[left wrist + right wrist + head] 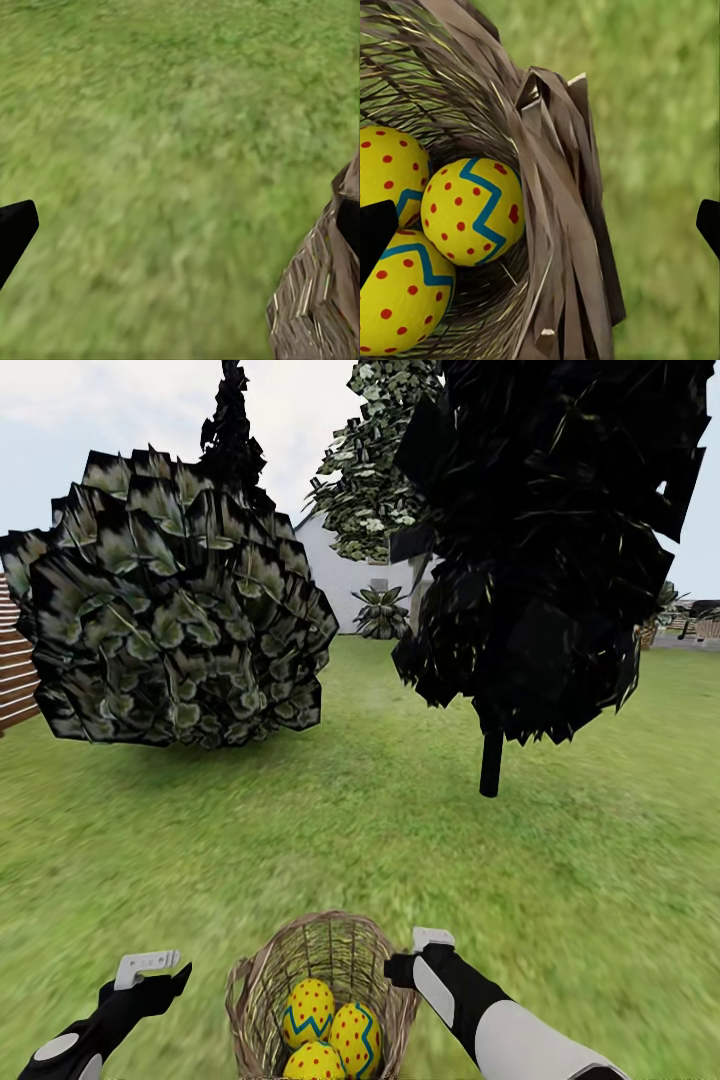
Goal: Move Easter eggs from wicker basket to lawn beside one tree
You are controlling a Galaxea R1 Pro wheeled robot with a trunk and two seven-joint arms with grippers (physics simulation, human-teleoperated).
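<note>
The wicker basket (262, 985) stands on the lawn (400, 830) just in front of me, with three Easter eggs (307, 1012) (356, 1035) (315, 1063) inside. The right wrist view looks down on the eggs (472, 210) and the basket's braided rim (559, 195). My right gripper (412, 957) (540, 229) is open and hovers over that rim, one fingertip above the eggs and the other above grass. On the basket's other side, my left gripper (150, 975) (180, 229) hangs open over grass, beside the basket wall (319, 300). A pale-speckled tree (385, 460) stands far back.
A big leafy bush (170, 620) fills the left middle ground. A dark tree with a thin black trunk (490, 760) stands ahead to the right. A slatted fence (15, 670) is at the far left, and a white building (340, 575) and a small plant (380, 615) lie behind.
</note>
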